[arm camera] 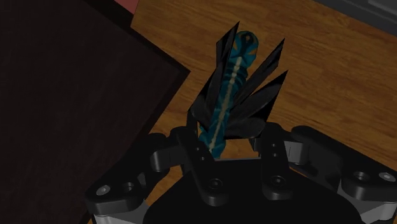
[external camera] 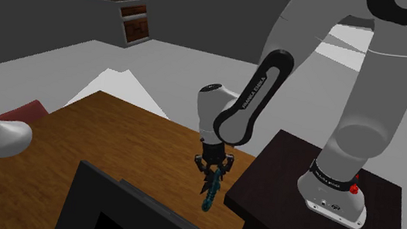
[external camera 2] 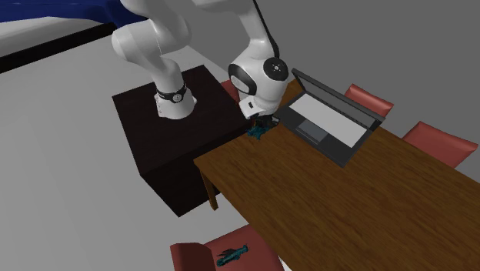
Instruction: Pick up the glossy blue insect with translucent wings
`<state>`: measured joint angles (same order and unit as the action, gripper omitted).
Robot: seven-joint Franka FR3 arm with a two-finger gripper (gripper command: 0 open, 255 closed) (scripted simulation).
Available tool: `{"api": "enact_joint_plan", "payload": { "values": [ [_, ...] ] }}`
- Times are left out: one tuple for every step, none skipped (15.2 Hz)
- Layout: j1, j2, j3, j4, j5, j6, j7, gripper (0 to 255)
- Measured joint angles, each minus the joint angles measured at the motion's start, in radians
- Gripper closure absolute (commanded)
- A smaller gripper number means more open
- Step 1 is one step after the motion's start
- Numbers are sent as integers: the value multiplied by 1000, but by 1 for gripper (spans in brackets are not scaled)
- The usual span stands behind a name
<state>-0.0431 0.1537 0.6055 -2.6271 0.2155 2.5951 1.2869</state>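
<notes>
A black end effector (external camera: 213, 171) points down over the corner of the wooden tabletop (external camera: 129, 141) nearest the dark stand (external camera: 280, 180). It is still open around one end of a slim blue insect (external camera: 210, 192), which extends below it; whether the lower tip clears the wood I cannot tell. The step in hand looks like closing on the insect, before the lift — best done straight up and slowly with a firm grip, since the hold will be on a thin body. The wrist view shows the fingers (arm camera: 198, 156) open around the ribbed body among dark wings. The second exterior view adds an open laptop (external camera 2: 327, 123) and a second insect (external camera 2: 231, 253) on a red chair (external camera 2: 192, 254) — the shoulder view instead shows a white vase (external camera: 3, 137).
</notes>
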Motion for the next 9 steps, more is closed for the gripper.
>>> {"api": "enact_joint_plan", "payload": {
  "values": [
    [-4,-17,5,-1,13,-15,-8,255],
    [-8,-37,11,-5,28,-29,-19,255],
    [-11,-55,15,-3,40,-48,-26,255],
    [-11,-71,20,-2,52,-63,-29,255],
    [-12,-89,23,-2,64,-80,-36,255],
    [-12,-108,27,1,76,-100,-39,255],
    [-15,-129,27,1,88,-120,-51,255],
    [-14,-151,28,1,102,-139,-58,255],
    [-15,-170,29,1,113,-157,-65,255]
  ]
}}
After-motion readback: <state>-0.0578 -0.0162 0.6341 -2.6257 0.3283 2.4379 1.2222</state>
